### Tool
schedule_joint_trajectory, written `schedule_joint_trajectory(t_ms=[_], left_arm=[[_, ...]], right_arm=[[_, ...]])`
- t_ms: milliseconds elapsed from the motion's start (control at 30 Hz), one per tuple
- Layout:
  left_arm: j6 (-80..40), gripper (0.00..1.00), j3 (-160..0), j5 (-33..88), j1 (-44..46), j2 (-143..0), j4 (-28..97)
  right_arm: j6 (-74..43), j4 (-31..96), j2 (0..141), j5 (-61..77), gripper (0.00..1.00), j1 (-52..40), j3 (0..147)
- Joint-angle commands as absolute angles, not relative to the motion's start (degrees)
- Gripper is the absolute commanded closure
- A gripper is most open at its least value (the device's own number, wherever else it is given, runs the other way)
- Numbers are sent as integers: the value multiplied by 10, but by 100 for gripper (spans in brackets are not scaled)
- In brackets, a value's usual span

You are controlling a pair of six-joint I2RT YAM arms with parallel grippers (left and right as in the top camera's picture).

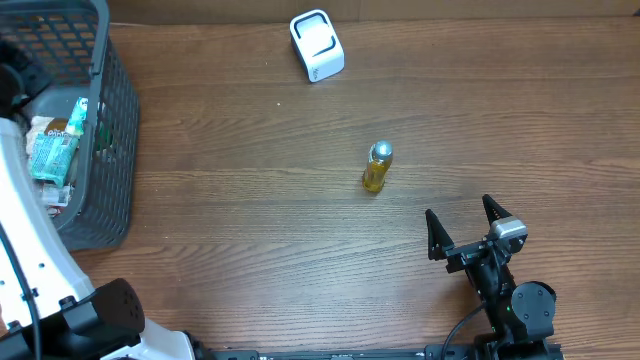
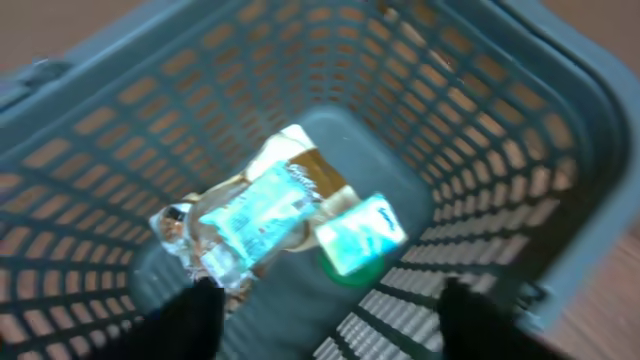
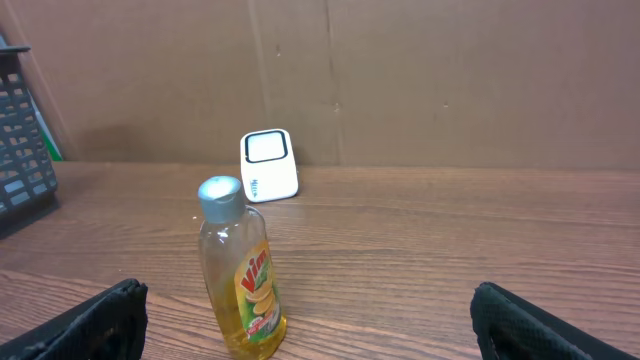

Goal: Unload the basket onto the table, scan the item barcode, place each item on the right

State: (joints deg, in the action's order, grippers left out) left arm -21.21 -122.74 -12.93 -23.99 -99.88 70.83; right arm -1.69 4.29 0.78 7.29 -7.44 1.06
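A yellow dish-soap bottle [image 1: 377, 167] with a silver cap stands upright mid-table, and in the right wrist view the bottle [image 3: 243, 270] is left of centre. The white barcode scanner [image 1: 317, 45] sits at the far edge of the table, behind the bottle as the scanner [image 3: 268, 165] appears from the right wrist. My right gripper [image 1: 458, 208] is open near the front right, a short way from the bottle, with nothing between its fingers. My left gripper [image 2: 335, 315] hangs over the grey basket [image 2: 480, 130], fingers wide apart and holding nothing. Below it lie a teal packet [image 2: 255, 215] and a small teal-and-white box [image 2: 360, 232].
The grey mesh basket [image 1: 110, 150] stands at the table's left edge with several packets [image 1: 55, 150] inside. The left arm's white body fills the lower left corner. A brown wall backs the table in the right wrist view.
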Motion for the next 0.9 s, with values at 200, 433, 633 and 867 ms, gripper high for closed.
schedule_joint_trajectory(t_ms=[200,433,633,867], left_arm=[[-120,9,-1239,-62,-277,-1062,709],[-41,0,-1239,15,-278,-1140,722],[-14,0,-1239,15,-278,-1195,721],[20,0,-1239,24,-278,-1246,713]], right_arm=[[-16,41,2,76,0,-73,4],[-16,41,2,76,0,-73,4],[-16,40,2,76,0,-73,4],[-17,40,2,76,0,-73,4]])
